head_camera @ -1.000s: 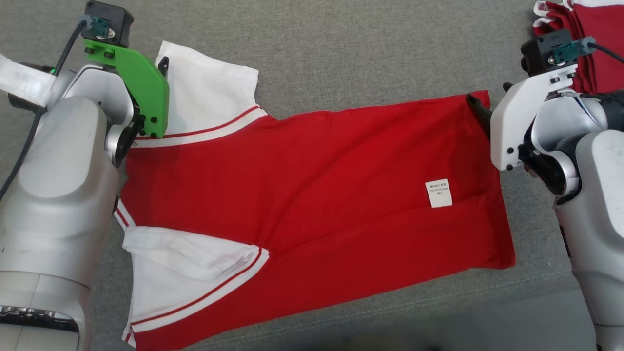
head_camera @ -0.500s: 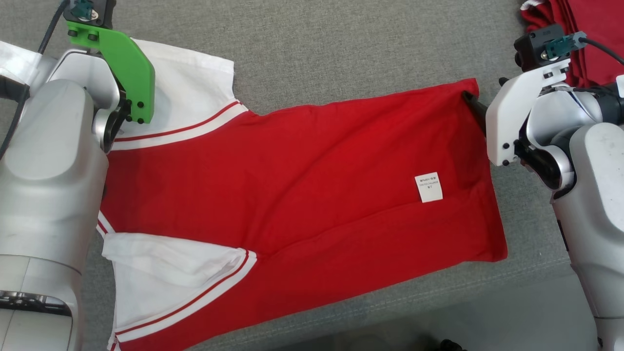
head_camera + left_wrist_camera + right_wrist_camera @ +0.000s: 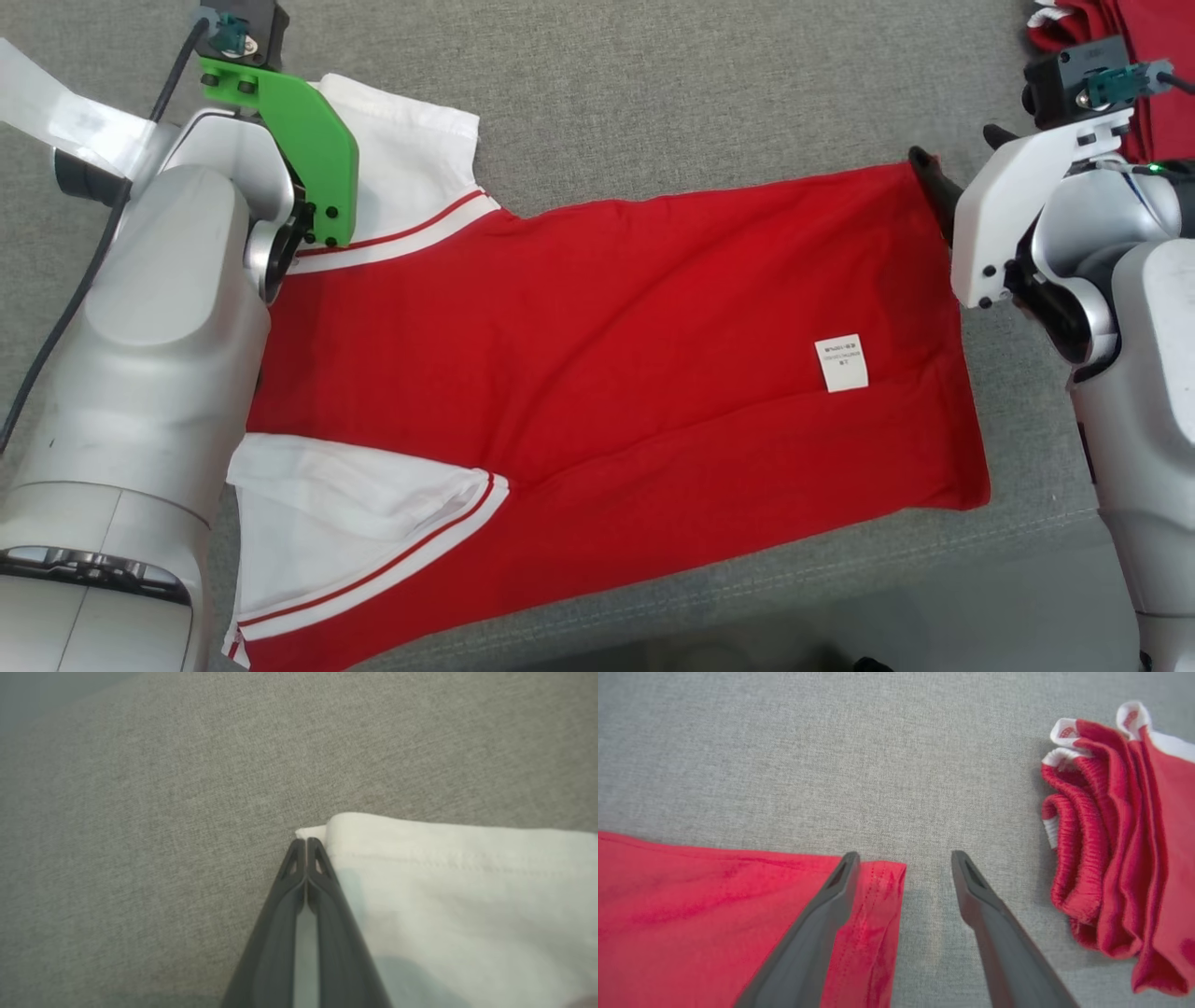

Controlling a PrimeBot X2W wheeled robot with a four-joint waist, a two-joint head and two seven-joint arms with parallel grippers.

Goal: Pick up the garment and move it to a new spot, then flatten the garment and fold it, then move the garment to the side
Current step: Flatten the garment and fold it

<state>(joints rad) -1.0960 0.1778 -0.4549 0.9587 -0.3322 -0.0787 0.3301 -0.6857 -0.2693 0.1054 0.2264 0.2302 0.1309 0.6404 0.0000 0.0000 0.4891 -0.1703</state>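
The garment [image 3: 607, 355], a red shirt with white sleeves, lies spread flat on the grey cushion [image 3: 653, 93], its hem to the right. My left gripper [image 3: 306, 842] is shut on the corner of the far white sleeve [image 3: 444, 896]; a bit of white cloth pokes out past the tips. In the head view the green wrist mount [image 3: 313, 154] covers that grip. My right gripper [image 3: 904, 858] is open at the far hem corner [image 3: 878, 891]. One finger lies over the red cloth and the other over bare cushion.
A pile of folded red and white clothes [image 3: 1111, 835] lies just right of my right gripper, at the far right corner [image 3: 1158, 103] in the head view. The cushion's front edge [image 3: 840, 569] runs below the shirt. A white label [image 3: 841, 363] sits near the hem.
My left gripper has closed on the corner of the white sleeve. The right gripper stays open at the hem corner. The head camera has shifted slightly.
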